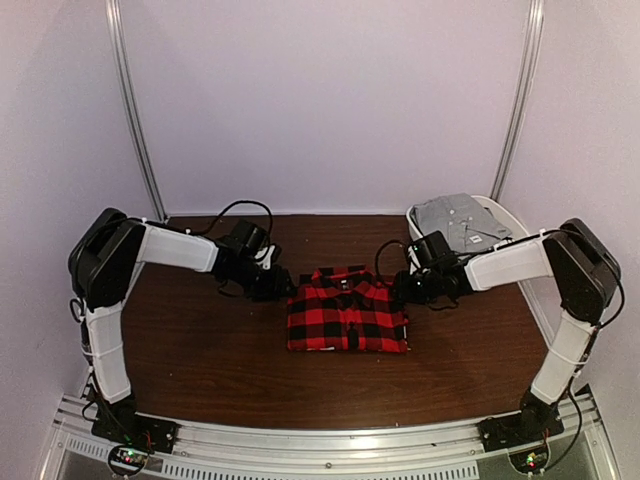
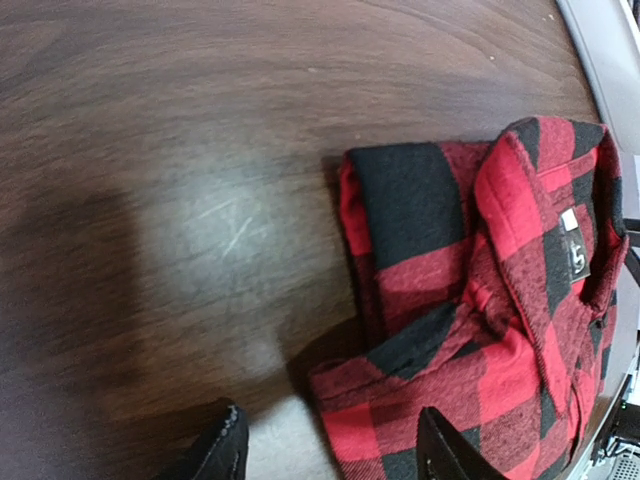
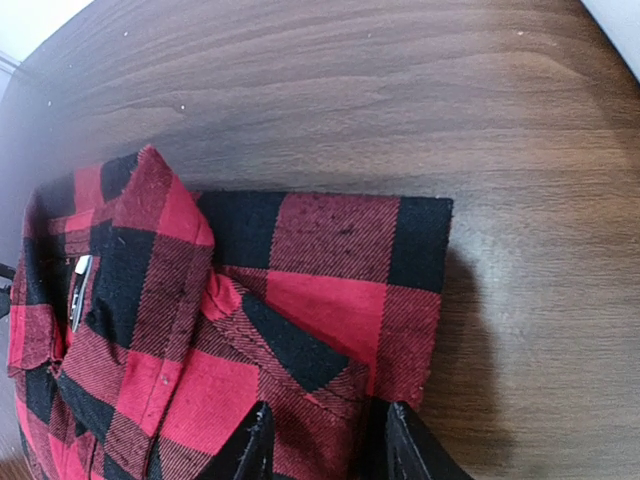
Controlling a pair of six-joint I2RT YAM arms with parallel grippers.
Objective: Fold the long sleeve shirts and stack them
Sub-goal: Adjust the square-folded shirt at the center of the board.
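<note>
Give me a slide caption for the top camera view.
Left gripper and right gripper flank a folded red-and-black flannel shirt on the wood table; a grey shirt sits in a white bin.

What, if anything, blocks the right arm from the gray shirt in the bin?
Likely nothing, so probably yes: the gray shirt lies uncovered in the bin, just behind the right arm, nothing between. Its jaws would first have to leave the red shirt.

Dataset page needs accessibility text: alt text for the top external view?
A folded red-and-black check shirt lies centred on the dark wood table, the left gripper at its far-left corner and the right gripper at its far-right corner. A folded grey shirt sits in a white bin at far right.
</note>
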